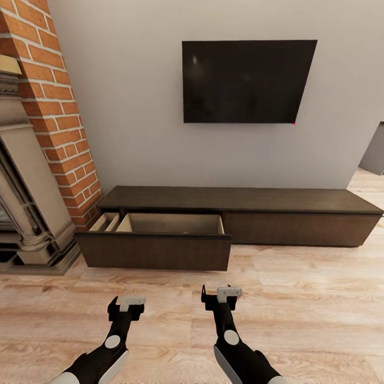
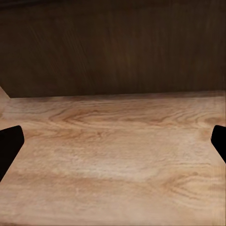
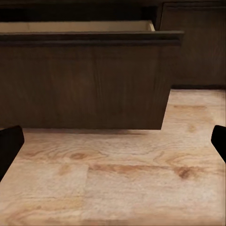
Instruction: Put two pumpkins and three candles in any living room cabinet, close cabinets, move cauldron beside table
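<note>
The long, low, dark brown cabinet [image 1: 240,200] stands against the grey wall. Its left drawer [image 1: 154,250] is pulled out over the floor, and the pale wood inside [image 1: 176,224] looks bare. The right drawer front [image 1: 301,229] is closed. My left gripper [image 1: 128,304] and right gripper [image 1: 221,296] hover low over the floor, just short of the open drawer. Both are open and hold nothing. The drawer front [image 2: 113,47] faces the left gripper [image 2: 113,146], with its fingers [image 2: 9,146] wide apart. The right gripper [image 3: 113,146] faces the drawer's right end [image 3: 84,80]. Pumpkins, candles, cauldron and table are out of view.
A red brick chimney [image 1: 58,106] and a stone fireplace surround [image 1: 26,213] stand at the left, close to the drawer's left end. A black TV [image 1: 245,80] hangs above the cabinet. Pale wood floor [image 1: 309,309] spreads to the right, toward an opening [image 1: 373,154].
</note>
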You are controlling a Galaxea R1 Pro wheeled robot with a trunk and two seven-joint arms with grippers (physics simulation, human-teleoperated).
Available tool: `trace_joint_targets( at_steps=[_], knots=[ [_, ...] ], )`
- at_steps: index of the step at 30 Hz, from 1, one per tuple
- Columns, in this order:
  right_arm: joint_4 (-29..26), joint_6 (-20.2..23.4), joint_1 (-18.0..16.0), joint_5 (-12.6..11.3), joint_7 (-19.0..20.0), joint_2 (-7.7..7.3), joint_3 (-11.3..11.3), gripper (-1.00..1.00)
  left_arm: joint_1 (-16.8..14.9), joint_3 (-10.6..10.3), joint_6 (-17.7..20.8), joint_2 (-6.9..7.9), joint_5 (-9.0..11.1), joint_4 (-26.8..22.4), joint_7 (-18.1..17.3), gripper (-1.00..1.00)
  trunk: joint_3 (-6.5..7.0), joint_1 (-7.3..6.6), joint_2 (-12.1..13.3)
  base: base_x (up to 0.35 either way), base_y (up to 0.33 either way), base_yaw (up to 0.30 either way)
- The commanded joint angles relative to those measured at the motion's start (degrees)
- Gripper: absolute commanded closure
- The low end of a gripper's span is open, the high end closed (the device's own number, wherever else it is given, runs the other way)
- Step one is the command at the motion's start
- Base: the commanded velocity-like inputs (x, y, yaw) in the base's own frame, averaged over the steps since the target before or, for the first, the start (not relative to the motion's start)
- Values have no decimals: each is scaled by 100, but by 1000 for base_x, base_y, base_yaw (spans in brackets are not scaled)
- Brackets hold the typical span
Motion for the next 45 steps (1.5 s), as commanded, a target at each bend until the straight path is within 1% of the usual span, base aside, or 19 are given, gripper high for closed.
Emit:
trace_joint_targets(
  at_steps=[1,3,10,26,28,30,33,36,42,44,45],
  knots=[
    [13,-35,-8,-57,-31,-3,30,-100,-6,-49,-7,1,46,-17,19,-100,-24,21,-44,0,0,0],
    [19,-35,-8,-56,-31,-2,23,-100,-10,-49,6,-9,45,-16,5,-100,-60,65,-124,0,0,0],
    [108,-28,-8,-54,-34,6,9,-100,-15,-36,4,-40,59,86,-209,-100,-185,219,-405,0,0,0],
    [232,10,-8,-54,-27,15,0,-100,-15,-33,-11,-46,65,39,-204,-100,-472,571,-1047,0,0,0],
    [235,20,-8,-54,-27,16,1,-100,-15,-32,-21,-43,65,13,-177,-100,-508,615,-1127,0,0,0],
    [238,30,-8,-57,-27,16,1,-100,-11,-32,-26,-41,65,-96,-69,-100,-544,658,-1207,0,0,0],
    [249,42,-8,-60,-27,16,-1,-100,-8,-36,-26,-35,65,-333,184,-100,-598,724,-1327,0,0,0],
    [284,54,-8,-61,-21,17,-5,-100,-7,-39,-24,-32,65,-506,365,-100,-598,724,-1327,0,0,0],
    [309,63,-10,-71,-19,17,-10,-100,-6,-40,-26,-36,65,-557,426,-100,-598,724,-1327,0,0,0],
    [332,69,-13,-181,-12,17,-10,-100,-6,-40,-24,-38,63,-555,431,-100,-598,724,-1327,0,0,0],
    [347,72,-14,-308,51,17,-9,-100,-6,-41,-21,-38,61,-548,431,-100,-598,724,-1327,26,0,0]
  ],
)
